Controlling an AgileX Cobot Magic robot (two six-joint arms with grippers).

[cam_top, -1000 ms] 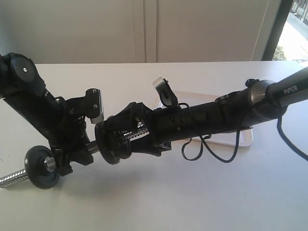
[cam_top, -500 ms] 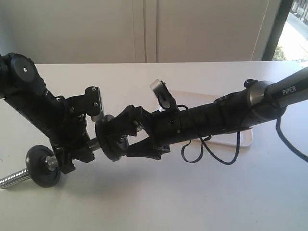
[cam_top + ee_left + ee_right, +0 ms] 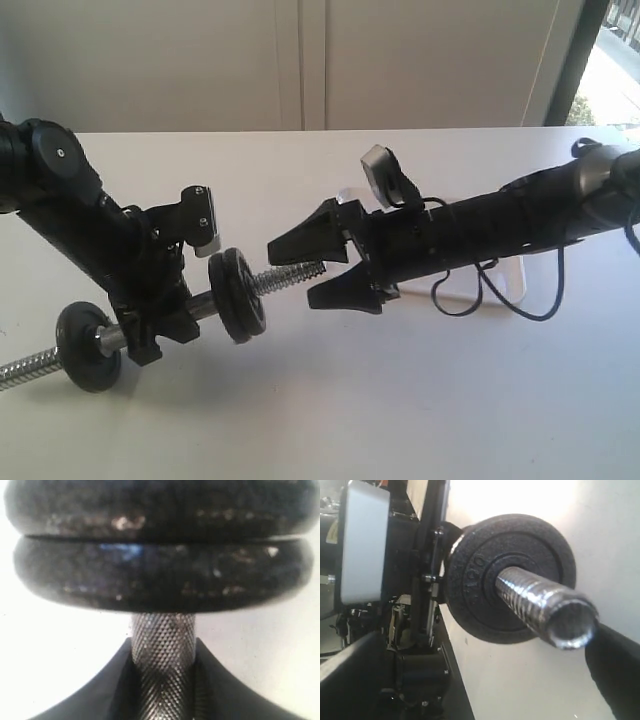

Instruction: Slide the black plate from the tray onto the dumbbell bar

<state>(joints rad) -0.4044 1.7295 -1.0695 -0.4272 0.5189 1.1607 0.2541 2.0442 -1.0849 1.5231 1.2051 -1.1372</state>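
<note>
My left gripper (image 3: 150,322) is shut on the knurled middle of the dumbbell bar (image 3: 205,303) and holds it tilted above the table; in the left wrist view its dark fingers (image 3: 112,690) flank the bar (image 3: 162,660). The black plate (image 3: 240,296) is on the bar, pressed against a second disc (image 3: 160,575) just right of that gripper. Its face (image 3: 510,577) shows in the right wrist view behind the threaded bar end (image 3: 545,605). My right gripper (image 3: 318,268) is open, its jaws spread around the threaded end (image 3: 292,277), touching nothing.
A third black disc (image 3: 88,345) sits near the bar's left end, which points down toward the table. The white tray (image 3: 508,288) lies at the right, mostly hidden behind my right arm (image 3: 480,235). A dangling cable (image 3: 500,300) loops under that arm.
My right gripper let go of the plate, opened and drew back to the right along the bar. The plate stayed on the bar beside the left gripper.
</note>
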